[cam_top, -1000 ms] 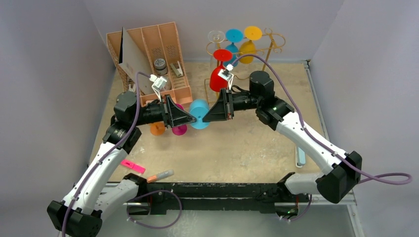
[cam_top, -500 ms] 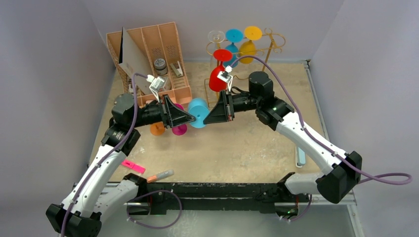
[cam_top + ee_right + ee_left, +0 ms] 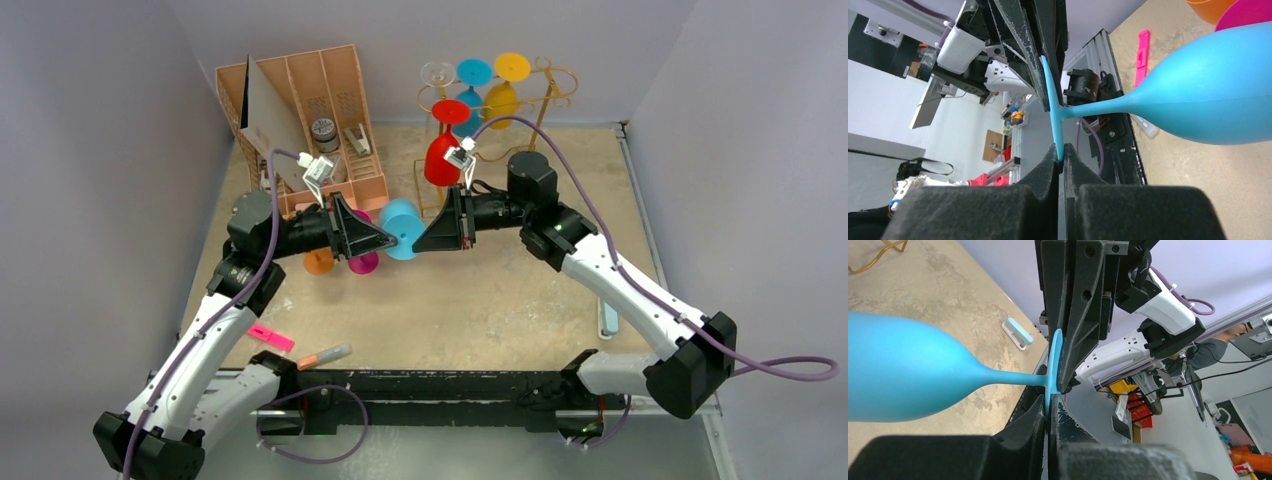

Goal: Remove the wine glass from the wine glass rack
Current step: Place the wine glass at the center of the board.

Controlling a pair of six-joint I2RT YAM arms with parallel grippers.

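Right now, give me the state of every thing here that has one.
blue wine glass, off the rack, upside down, held by its foot.
left fingers, shut on the foot's rim.
right fingers, shut on the same foot.
wine glass rack, upright, other glasses hanging on it.

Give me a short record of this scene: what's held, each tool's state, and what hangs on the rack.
held item: blue wine glass, upside down
left tool: shut on the rim of its foot
right tool: shut on the foot's opposite rim
wine glass rack: other coloured glasses hanging upside down
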